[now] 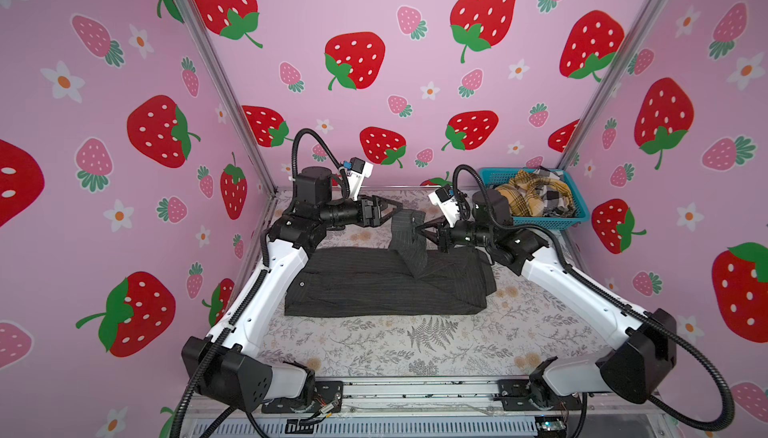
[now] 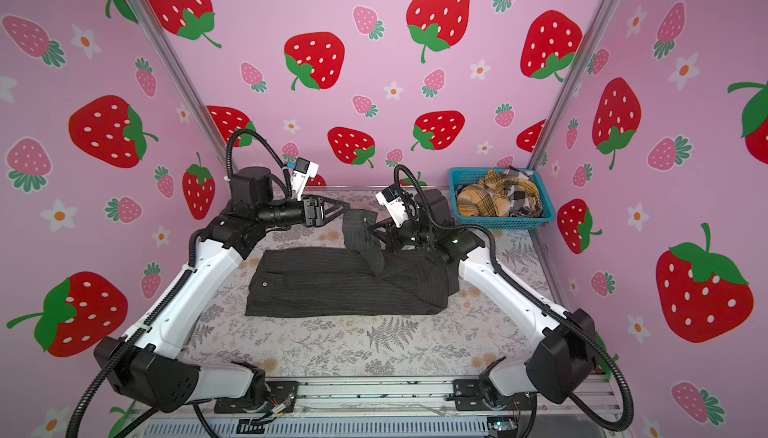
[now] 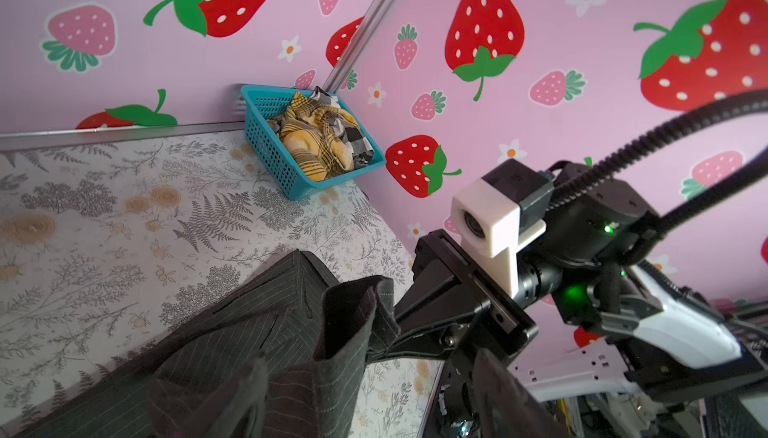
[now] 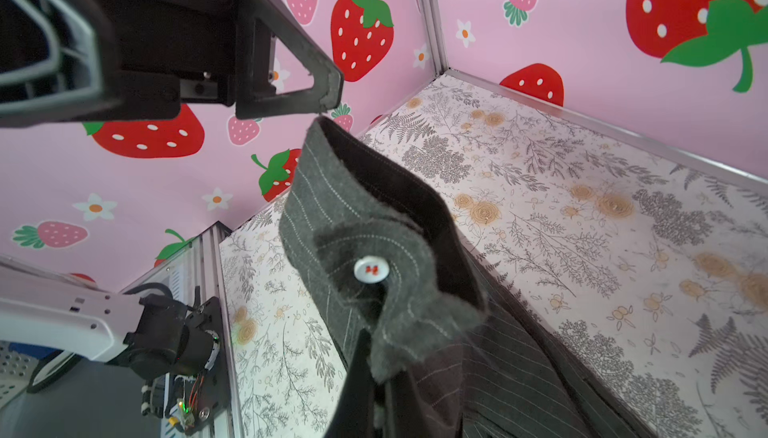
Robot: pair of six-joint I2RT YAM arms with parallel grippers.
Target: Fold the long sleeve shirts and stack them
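Note:
The dark charcoal pinstriped long sleeve shirt [image 1: 365,286] [image 2: 328,286] lies folded flat mid-table. One sleeve [image 1: 405,234] [image 2: 358,234] stands up off it. My right gripper [image 1: 417,230] [image 2: 369,228] [image 4: 365,378] is shut on the sleeve's cuff, whose white button [image 4: 371,270] faces the right wrist camera. My left gripper [image 1: 398,207] [image 2: 345,207] [image 3: 372,398] is open just left of the cuff's upper edge, one fingertip [image 4: 330,91] nearly touching it. The cuff [image 3: 353,324] hangs in front of the left jaws, which stand wide apart.
A teal mesh basket [image 1: 552,221] [image 2: 503,222] [image 3: 270,157] stands at the back right corner. It holds a crumpled mustard-yellow plaid shirt [image 1: 525,195] [image 2: 492,199] [image 3: 316,145] and a black-and-white check one [image 1: 555,199] [image 2: 519,197]. Metal rails and pink walls close in the floral table [image 1: 415,344].

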